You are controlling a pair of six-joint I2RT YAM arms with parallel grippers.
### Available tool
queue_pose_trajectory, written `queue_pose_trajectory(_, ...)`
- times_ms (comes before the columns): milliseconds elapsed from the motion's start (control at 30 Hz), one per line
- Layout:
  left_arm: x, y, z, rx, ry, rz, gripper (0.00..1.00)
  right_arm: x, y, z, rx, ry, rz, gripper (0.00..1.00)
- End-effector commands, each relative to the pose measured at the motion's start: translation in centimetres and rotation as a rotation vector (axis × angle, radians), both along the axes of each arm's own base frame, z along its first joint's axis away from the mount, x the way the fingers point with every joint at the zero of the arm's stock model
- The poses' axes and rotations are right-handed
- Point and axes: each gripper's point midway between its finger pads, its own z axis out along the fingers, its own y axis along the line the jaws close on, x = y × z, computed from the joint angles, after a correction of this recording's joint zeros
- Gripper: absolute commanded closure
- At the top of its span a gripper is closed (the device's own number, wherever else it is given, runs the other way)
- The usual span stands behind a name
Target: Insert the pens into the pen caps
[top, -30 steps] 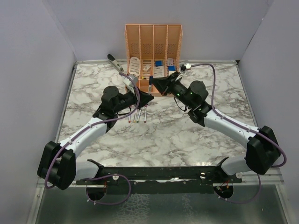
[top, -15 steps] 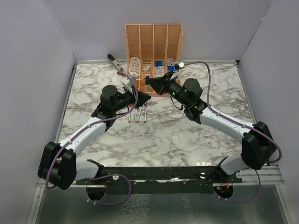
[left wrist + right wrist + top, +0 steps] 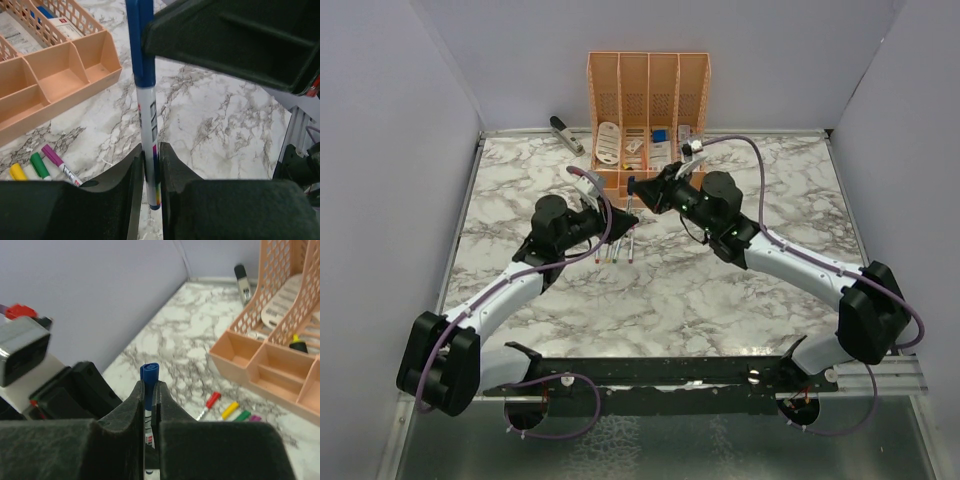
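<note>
The blue-capped pen [image 3: 148, 115] stands upright over the worktop [image 3: 720, 300], just in front of the low front tray of the orange organiser [image 3: 650, 80], btwn the two arms. The right fingers [image 3: 136, 397] are clamped on its upper part, w/ the blue cap [image 3: 149, 371] poking out past their tips. The left fingers [image 3: 136, 167] flank the lower barrel, one each side and very close. Whether they press it or stand just off it cannot be told. The barrel's lower end shows btwn them; it hangs well clear of the marble. Four other pens [image 3: 613, 247], w/ red, yellow, green and purple ends, lie side by side on the worktop, just nearside of the left fingers and apart from the held pen. A grey stapler [image 3: 565, 133] lies near the far edge, left of the organiser. Clearances: the organiser's tray edge sits close behind both sets of fingers. The side walls [image 3: 390, 150] bound the worktop L and R, well apart from the fingers. Bare marble runs from the row of pens to the near edge, and across the R half beyond the right forearm.
</note>
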Motion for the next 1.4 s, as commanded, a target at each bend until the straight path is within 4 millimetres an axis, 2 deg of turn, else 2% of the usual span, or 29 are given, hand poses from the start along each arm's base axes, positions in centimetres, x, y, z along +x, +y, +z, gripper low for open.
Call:
queue_pose_trajectory(0, -1.3, 0.7, 6.6, -0.110, -0.277, -0.006, 0.75, -2.5, 0.8, -8.7, -0.228, 0.235, 0.062, 0.99)
queue_pose_trajectory(67, -1.6, 0.8, 6.1, -0.107, -0.264, -0.002, 0.53, -2.2, 0.8, -8.6, -0.234, 0.235, 0.051, 0.99)
queue_pose_trajectory(100, -1.7, 0.9, 5.9, -0.103, -0.260, -0.001, 0.47, -2.2, 0.7, -8.6, -0.238, 0.238, 0.044, 0.99)
queue_pose_trajectory(233, -1.7, 1.2, 4.4, -0.070, -0.227, 0.011, 0.35, -1.6, -0.1, -8.8, -0.254, 0.251, -0.009, 0.99)
queue_pose_trajectory(467, -1.9, 2.2, 1.0, 0.013, -0.157, 0.053, 0.35, 0.3, -2.9, -9.6, -0.302, 0.291, -0.209, 0.99)
queue_pose_trajectory(633, -2.0, 3.3, -0.3, 0.056, -0.136, 0.108, 0.35, 1.5, -4.3, -12.5, -0.371, 0.394, -0.342, 0.99)
queue_pose_trajectory(800, -1.7, 3.9, -0.4, 0.081, -0.140, 0.141, 0.36, 2.5, -4.4, -16.1, -0.426, 0.486, -0.413, 0.99)
queue_pose_trajectory(1000, -1.7, 3.9, -0.6, 0.082, -0.132, 0.141, 0.36, 3.6, -3.9, -18.2, -0.479, 0.526, -0.449, 0.99)
queue_pose_trajectory(1133, -1.7, 4.0, -0.6, 0.084, -0.131, 0.148, 0.36, 3.5, -4.4, -18.8, -0.527, 0.540, -0.459, 0.99)
queue_pose_trajectory(1200, -1.6, 4.1, -0.7, 0.089, -0.131, 0.153, 0.37, 3.2, -5.2, -19.0, -0.540, 0.540, -0.484, 0.99)
queue_pose_trajectory(1367, -1.3, 4.2, -0.8, 0.104, -0.129, 0.162, 0.38, 3.3, -8.9, -16.6, -0.538, 0.477, -0.588, 0.97)
